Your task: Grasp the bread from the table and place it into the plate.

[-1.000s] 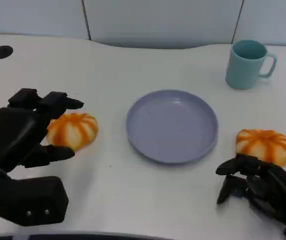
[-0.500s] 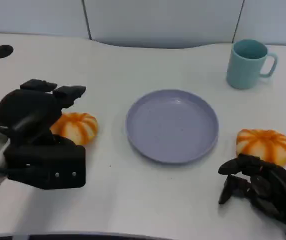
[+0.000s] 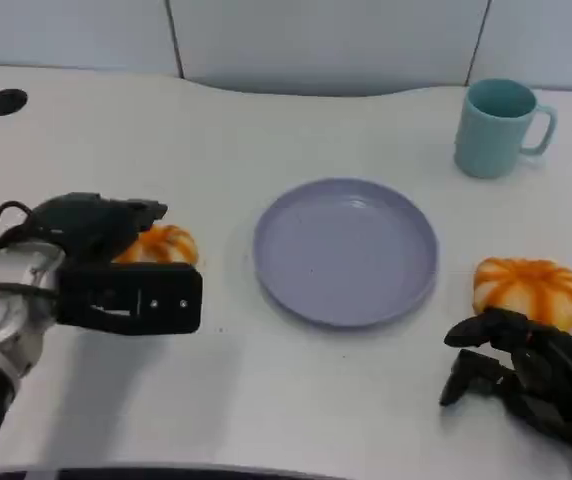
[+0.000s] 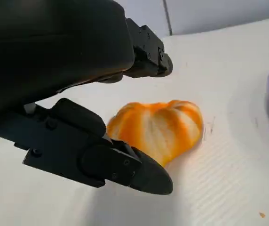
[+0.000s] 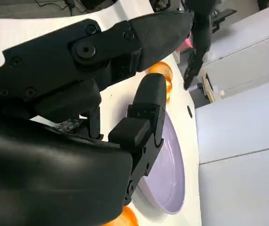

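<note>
Left of the plate (image 3: 345, 250), bread (image 3: 163, 244) half hidden behind the left hand (image 3: 91, 232); contact with fingers (image 4: 125, 165) unclear. Right of the plate, right hand (image 3: 528, 378) cut off by the frame's corner.

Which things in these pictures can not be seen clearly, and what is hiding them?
- Left orange-and-white striped bread roll: head view, mostly hidden behind the left robot hand; contact cannot be judged.
- Right orange-and-white striped bread roll: its near edge is hidden by the right robot hand.
- Round lavender plastic plate: right wrist view, partly behind black fingers.
- Teal ceramic mug: head view, its contents are too unclear.
</note>
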